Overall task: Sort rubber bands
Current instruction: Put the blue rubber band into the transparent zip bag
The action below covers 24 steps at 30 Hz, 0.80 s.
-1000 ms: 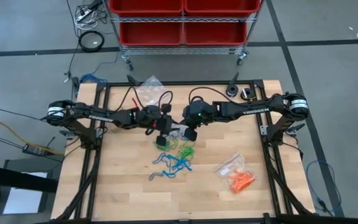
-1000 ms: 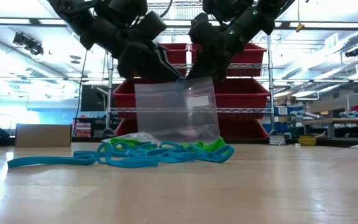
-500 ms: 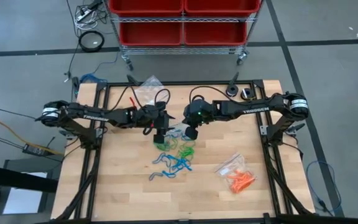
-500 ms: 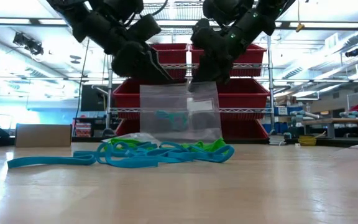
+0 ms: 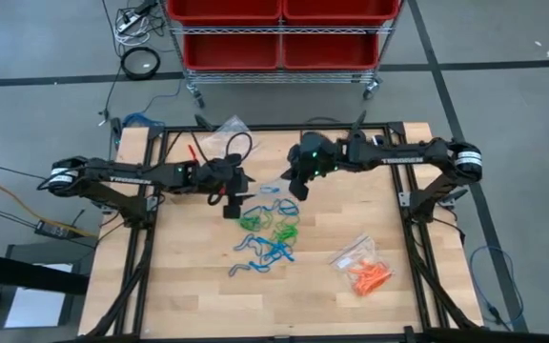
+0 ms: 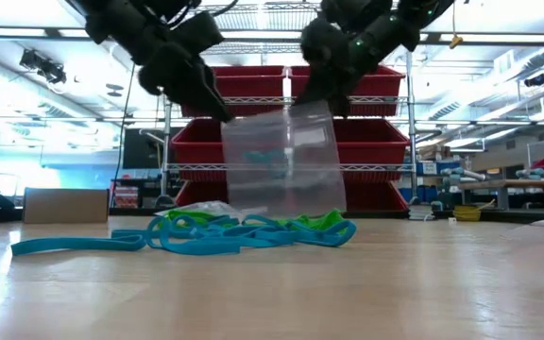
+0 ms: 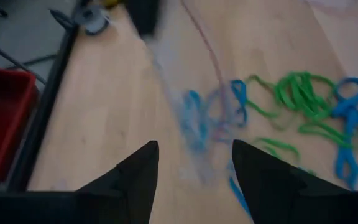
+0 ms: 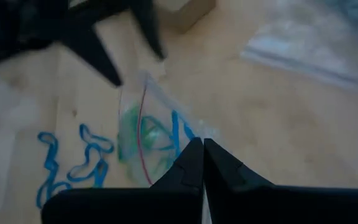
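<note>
Thin blue and green rubber bands (image 5: 270,236) are lying tangled mid-table, with an orange batch lying in a bag (image 5: 362,267) toward the right. The right gripper (image 5: 294,191) is pinching a clear bag (image 6: 283,161) holding a few blue bands, dangling it above the pile. The left gripper (image 5: 231,207) is hanging just left, fingers (image 7: 138,171) spread and released.

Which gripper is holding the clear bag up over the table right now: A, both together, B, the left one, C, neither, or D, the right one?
D: the right gripper is shut on the top edge of the clear bag, which hangs above the table, while the left gripper stands open beside it with nothing between its fingers.
</note>
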Available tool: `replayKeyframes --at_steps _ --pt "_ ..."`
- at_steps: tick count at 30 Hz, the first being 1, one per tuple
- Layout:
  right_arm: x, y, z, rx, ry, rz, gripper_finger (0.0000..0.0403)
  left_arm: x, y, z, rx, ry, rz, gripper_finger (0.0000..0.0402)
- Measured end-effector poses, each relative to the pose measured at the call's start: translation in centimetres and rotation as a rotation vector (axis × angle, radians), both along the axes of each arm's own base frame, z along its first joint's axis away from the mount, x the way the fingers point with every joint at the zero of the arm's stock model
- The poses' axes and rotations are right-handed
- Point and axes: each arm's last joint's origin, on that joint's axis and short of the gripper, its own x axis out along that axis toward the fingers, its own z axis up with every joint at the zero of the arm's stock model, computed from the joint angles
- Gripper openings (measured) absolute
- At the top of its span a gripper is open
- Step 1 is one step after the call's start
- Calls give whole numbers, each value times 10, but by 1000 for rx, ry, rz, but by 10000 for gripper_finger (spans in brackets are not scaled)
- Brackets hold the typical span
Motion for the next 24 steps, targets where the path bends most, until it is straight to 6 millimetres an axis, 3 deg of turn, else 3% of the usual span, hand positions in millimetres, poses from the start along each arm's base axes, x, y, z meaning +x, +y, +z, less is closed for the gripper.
replayKeyframes --at_steps 4,9,13,18,21,24 --pt "-16 -10 16 -46 -15 -30 0 -5 -9 -8 -102 88 -50 214" --pt "-31 -9 31 -123 -12 1 0 -11 -32 -22 -241 186 -99 214" --pt "-38 -6 39 -147 -20 18 0 -24 -60 -48 -304 239 -156 214" --pt "-41 -5 41 -152 -18 45 0 -43 -84 -87 -386 149 -149 214" --pt "-40 -5 40 -155 -19 63 0 -52 -92 -98 -369 0 -111 214" --pt "-38 -5 38 -150 -17 72 0 -62 -95 -113 -308 -16 -60 214"
